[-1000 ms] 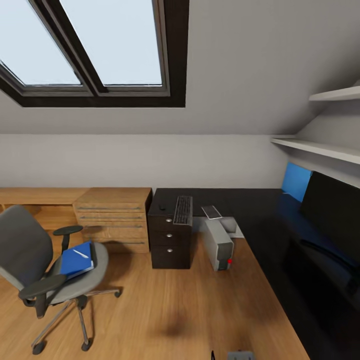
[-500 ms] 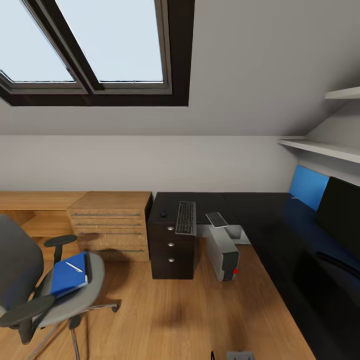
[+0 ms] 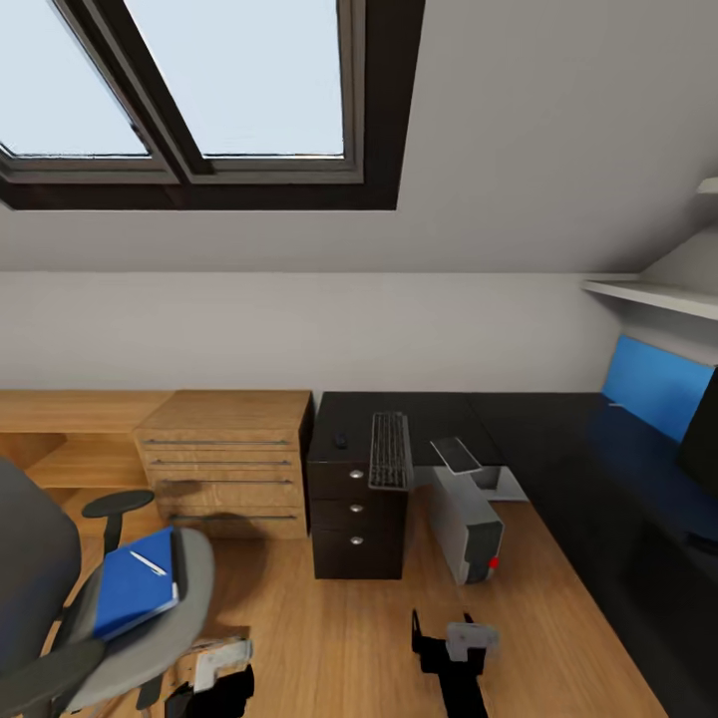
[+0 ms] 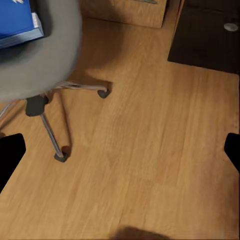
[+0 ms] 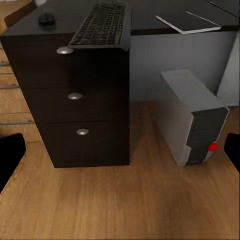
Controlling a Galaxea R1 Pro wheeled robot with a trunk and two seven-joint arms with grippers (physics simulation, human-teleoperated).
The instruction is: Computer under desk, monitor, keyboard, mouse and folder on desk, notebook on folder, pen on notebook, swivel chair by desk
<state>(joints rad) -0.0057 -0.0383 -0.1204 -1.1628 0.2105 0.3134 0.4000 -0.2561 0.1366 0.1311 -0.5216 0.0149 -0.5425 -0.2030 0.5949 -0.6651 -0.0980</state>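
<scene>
The swivel chair (image 3: 60,608) stands at the lower left with the blue folder (image 3: 135,593) and the white pen (image 3: 150,563) on its seat. On the black desk (image 3: 538,429) lie the keyboard (image 3: 390,449), the small mouse (image 3: 341,439) and a thin dark notebook (image 3: 457,454) at the desk's edge. The grey computer (image 3: 469,524) sits on the floor beside the desk's drawer unit (image 3: 357,509). A sliver of the monitor (image 3: 703,434) shows at the right edge. My left gripper (image 3: 214,676) hangs open near the chair's base (image 4: 50,130). My right gripper (image 3: 444,640) is open, facing the drawers (image 5: 80,100) and computer (image 5: 195,125).
A light wood drawer cabinet (image 3: 224,449) stands left of the desk under the sloped ceiling and skylight (image 3: 219,90). A blue back panel (image 3: 653,384) and wall shelves (image 3: 653,294) are at the right. Wood floor (image 3: 339,638) lies between chair and desk.
The whole view has shifted, so the camera moved; the monitor slid mostly out at the right. Both grippers have come into view at the bottom.
</scene>
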